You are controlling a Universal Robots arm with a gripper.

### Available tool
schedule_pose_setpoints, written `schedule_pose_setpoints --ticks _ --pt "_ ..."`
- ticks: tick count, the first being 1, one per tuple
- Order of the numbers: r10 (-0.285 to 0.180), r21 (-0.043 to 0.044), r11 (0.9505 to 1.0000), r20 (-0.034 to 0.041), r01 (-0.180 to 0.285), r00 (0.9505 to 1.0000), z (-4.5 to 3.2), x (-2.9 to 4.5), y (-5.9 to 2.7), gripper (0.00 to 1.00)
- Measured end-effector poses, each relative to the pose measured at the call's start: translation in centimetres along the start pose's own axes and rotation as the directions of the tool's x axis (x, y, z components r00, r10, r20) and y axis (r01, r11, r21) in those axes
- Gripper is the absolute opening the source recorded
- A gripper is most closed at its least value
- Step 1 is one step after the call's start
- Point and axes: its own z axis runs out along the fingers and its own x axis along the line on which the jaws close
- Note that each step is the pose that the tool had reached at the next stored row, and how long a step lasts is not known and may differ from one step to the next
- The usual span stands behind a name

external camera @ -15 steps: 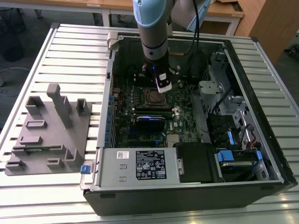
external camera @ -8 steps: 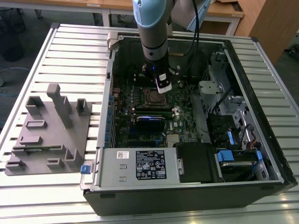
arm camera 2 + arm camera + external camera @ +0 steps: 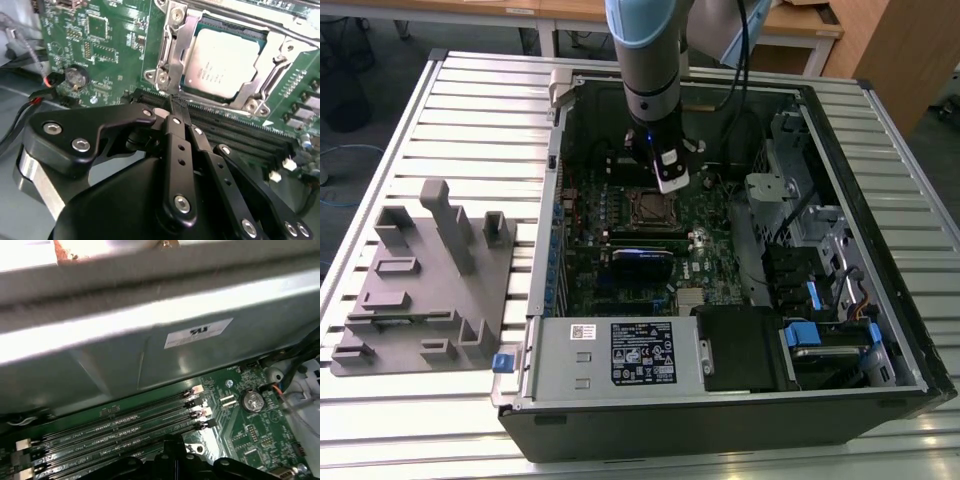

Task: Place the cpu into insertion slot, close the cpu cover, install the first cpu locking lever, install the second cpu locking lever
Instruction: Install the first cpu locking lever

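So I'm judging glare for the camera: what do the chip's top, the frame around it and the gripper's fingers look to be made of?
The cpu top looks like dull, matte silver-grey metal with faint print, giving only soft reflections. The cpu cover looks like thin bare steel, brighter and shinier, with bent edges and screws at its corners. The gripper fingers look like black-coated metal or hard plastic, satin finish; which one cannot be told.

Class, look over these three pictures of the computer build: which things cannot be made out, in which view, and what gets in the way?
- Gripper fingertips, second wrist view: pressed together at the socket's edge; whether they pinch a lever is hidden by the fingers.
- Cpu edges, second wrist view: overlapped by the cpu cover.
- Socket, exterior view: too small to see the chip.
- Memory slots, first wrist view: cut off by the picture edge.
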Motion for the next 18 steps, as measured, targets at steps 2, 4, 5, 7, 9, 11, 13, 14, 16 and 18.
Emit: schedule_pose_setpoints --ticks 2,4,5,7,9,11,13,14,16,18 --pt "0.0 0.0001 1.0 0.0 0.0 1.0 -0.41 -0.06 0.14 0.1" --pt "0.0 0.0001 1.0 0.0 0.0 1.0 -0.6 -0.09 0.2 0.1" --pt "0.001 -0.0001 1.0 0.0002 -0.001 1.0 -0.59 -0.1 0.21 0.1" --pt "0.001 0.0001 1.0 0.0004 -0.001 1.0 -0.6 -0.1 0.21 0.1" --pt "0.002 0.0003 1.0 0.0006 -0.002 1.0 -0.6 -0.1 0.21 0.1" --pt "0.002 0.0005 1.0 0.0008 -0.002 1.0 -0.6 -0.1 0.21 0.1" --pt "0.003 0.0005 1.0 0.001 -0.003 1.0 -0.6 -0.1 0.21 0.1" --pt "0.003 0.0009 1.0 0.001 -0.003 1.0 -0.61 -0.1 0.2 0.1" --pt "0.003 0.0192 0.9998 -0.0051 -0.003 1.0 -0.61 -0.09 0.21 0.1" --pt "0.002 0.0537 0.9986 -0.0188 -0.001 0.9998 -0.6 -0.1 0.21 0.1"
